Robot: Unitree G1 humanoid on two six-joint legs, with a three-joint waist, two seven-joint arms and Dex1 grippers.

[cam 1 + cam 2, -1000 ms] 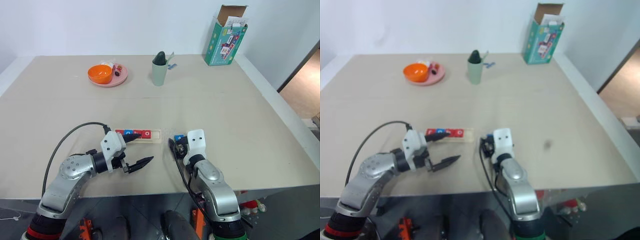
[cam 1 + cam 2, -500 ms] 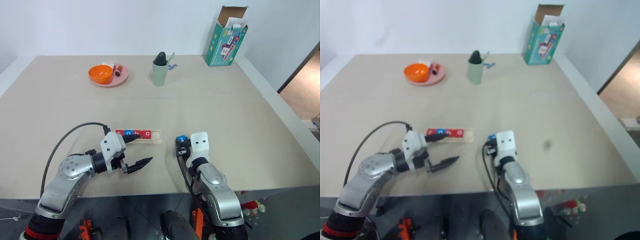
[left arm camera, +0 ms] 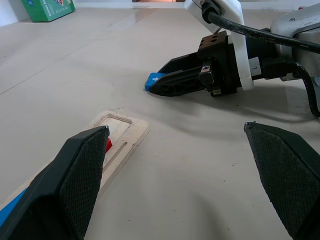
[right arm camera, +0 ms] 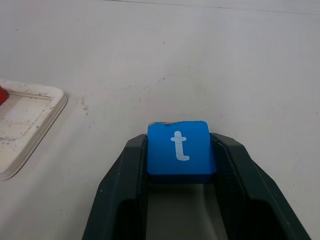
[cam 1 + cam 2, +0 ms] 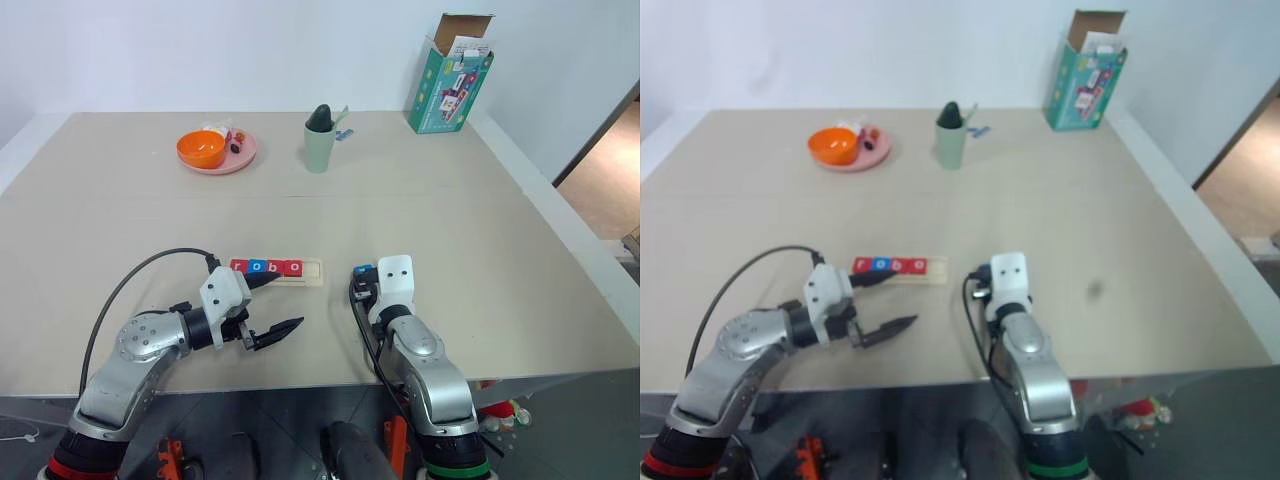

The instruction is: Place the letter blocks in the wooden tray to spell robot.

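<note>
From the head view, we saw the wooden tray point(image 5: 278, 270) holding four letter blocks point(image 5: 265, 267), its right end slot bare. In the left wrist view, the left gripper point(image 3: 185, 165) had its fingers spread wide. In the right wrist view, the right gripper point(image 4: 181, 152) had its fingers clamped on the blue t block point(image 4: 180, 148), over open desk point(image 4: 240, 60) beside the tray.

The blue t block point(image 4: 180, 147) is showing a smooth, slightly satin plastic face with a crisp white letter, and the right gripper's point(image 4: 180, 165) fingers point(image 4: 125, 180) clasping its sides are looking like matt dark plastic. The left gripper's point(image 3: 187, 165) pads point(image 3: 82, 175) are showing a fine rough knurled texture. The wooden tray point(image 3: 117, 137) is looking like pale, unvarnished wood with scuffed edges, lying on the matt beige table point(image 5: 450, 220), which is carrying small specks.
</note>
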